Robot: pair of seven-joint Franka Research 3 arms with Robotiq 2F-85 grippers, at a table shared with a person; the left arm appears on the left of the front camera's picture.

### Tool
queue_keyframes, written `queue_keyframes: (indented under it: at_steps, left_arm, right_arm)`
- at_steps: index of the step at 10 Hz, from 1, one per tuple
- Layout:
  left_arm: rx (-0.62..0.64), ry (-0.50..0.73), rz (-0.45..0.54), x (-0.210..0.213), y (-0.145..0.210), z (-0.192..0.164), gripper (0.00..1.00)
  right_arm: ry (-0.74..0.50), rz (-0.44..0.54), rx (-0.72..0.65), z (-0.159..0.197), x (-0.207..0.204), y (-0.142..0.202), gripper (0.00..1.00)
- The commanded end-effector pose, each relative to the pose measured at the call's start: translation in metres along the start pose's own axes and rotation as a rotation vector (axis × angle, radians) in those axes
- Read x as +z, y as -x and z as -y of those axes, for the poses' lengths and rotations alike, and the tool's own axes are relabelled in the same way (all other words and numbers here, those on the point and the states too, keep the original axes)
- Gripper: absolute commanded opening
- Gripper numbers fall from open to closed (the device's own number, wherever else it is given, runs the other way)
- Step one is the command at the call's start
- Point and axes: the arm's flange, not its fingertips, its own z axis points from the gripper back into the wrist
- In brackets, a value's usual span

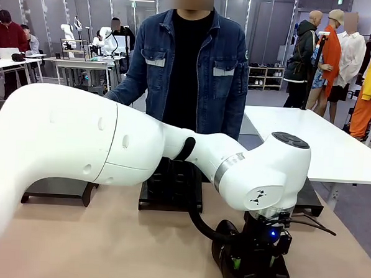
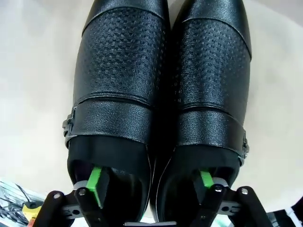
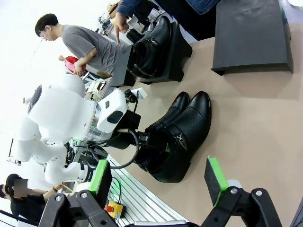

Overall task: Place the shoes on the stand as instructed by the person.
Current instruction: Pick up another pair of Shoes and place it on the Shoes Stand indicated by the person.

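The strap pair of glossy black shoes stands side by side on the tan table, buckles outward. My left gripper is closing over them, one green-padded finger down inside each shoe's opening, the inner walls between them. From the front, that gripper hangs over the shoes at the near edge. My right gripper is open and holds nothing, well back from this pair. A second black pair sits on a black stand. The person stands across the table, a hand pointing down beside that stand.
An empty black stand sits at the table's far edge, with another at the left and the middle one partly hidden by my left arm. A white table stands at the right.
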Motion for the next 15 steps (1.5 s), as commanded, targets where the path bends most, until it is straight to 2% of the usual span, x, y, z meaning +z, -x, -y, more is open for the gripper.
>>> queue_keyframes:
  at_steps: [1,3,4,6,9,11,13,15]
  left_arm:
    - [-0.033,0.007,-0.019,0.001,-0.002,0.001,0.00]
    - [-0.048,-0.001,-0.022,-0.001,-0.004,-0.002,0.00]
    - [-0.050,0.001,-0.022,0.001,-0.005,-0.003,0.17]
    - [-0.062,-0.009,-0.019,0.004,-0.006,-0.003,0.00]
    - [-0.078,-0.004,-0.026,0.016,-0.007,-0.006,0.00]
    - [-0.084,0.002,0.019,0.055,-0.009,-0.020,0.00]
    - [-0.087,0.008,0.049,0.114,-0.011,-0.050,0.00]
    - [-0.136,0.039,0.098,0.154,-0.012,-0.080,0.00]
  right_arm:
    - [-0.012,0.012,0.020,0.001,0.001,-0.001,1.00]
    - [-0.012,0.012,0.020,0.001,0.001,-0.001,1.00]
    - [-0.012,0.012,0.020,0.001,0.001,-0.001,1.00]
    - [-0.012,0.012,0.020,0.001,0.001,-0.001,1.00]
    - [-0.012,0.012,0.020,0.001,0.001,-0.001,1.00]
    - [-0.012,0.012,0.020,0.001,0.001,-0.001,1.00]
    - [-0.012,0.012,0.020,0.001,0.001,-0.001,1.00]
    - [-0.012,0.012,0.020,0.001,0.001,-0.001,1.00]
